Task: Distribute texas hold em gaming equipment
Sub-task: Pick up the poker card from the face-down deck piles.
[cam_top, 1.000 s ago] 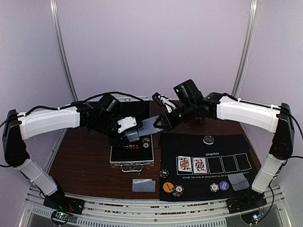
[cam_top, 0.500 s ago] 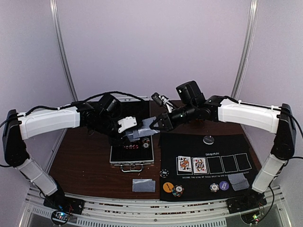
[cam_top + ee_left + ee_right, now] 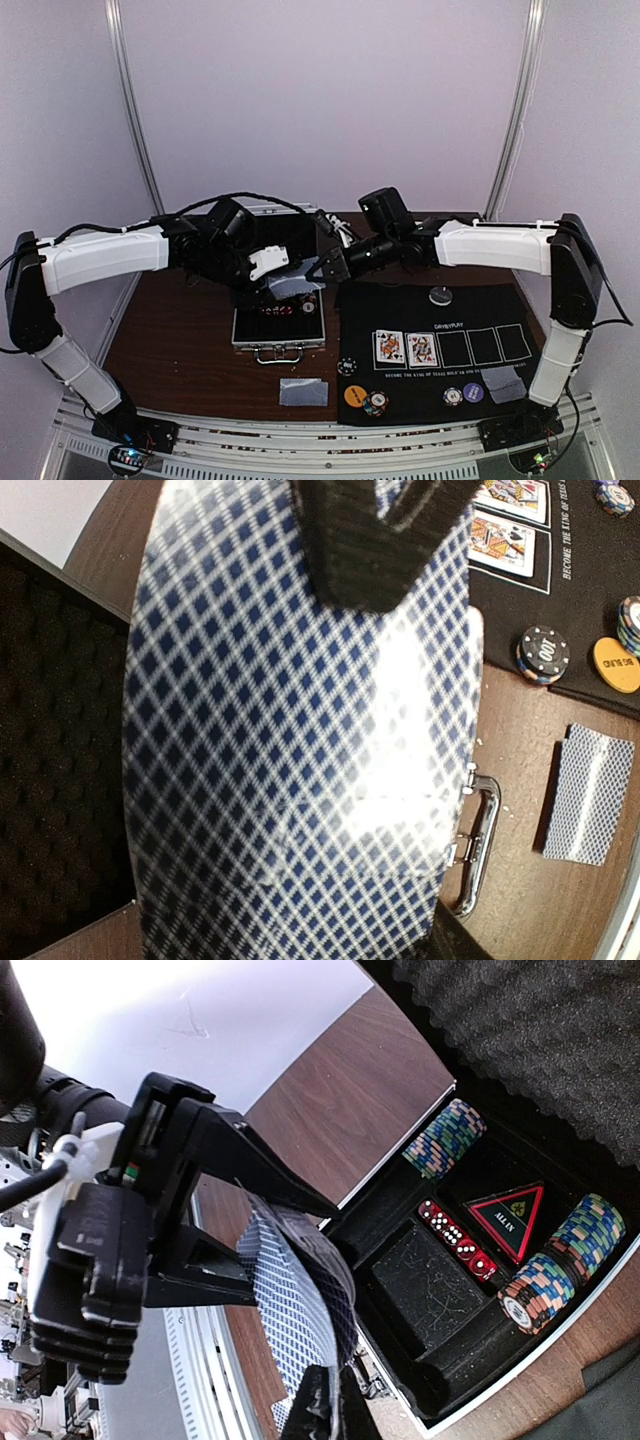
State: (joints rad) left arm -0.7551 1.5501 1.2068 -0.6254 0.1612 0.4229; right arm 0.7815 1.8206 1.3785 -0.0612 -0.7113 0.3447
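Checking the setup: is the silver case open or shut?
Open: the foam-lined lid is raised, and chip stacks and red dice lie exposed in the case.

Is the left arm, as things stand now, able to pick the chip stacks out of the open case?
Probably not yet. The left gripper hangs above the case, near the chip stacks, but its jaws are full of playing cards, and the right gripper pinches those cards too.

In the left wrist view the playing cards [image 3: 300, 730] fill most of the frame, sharp but cut off at top and bottom — they hide much of the case [image 3: 60, 730]. The right gripper [image 3: 322, 1405] runs off the right wrist view's lower edge. From above, the lettering on the mat [image 3: 400, 305] is too small to read.
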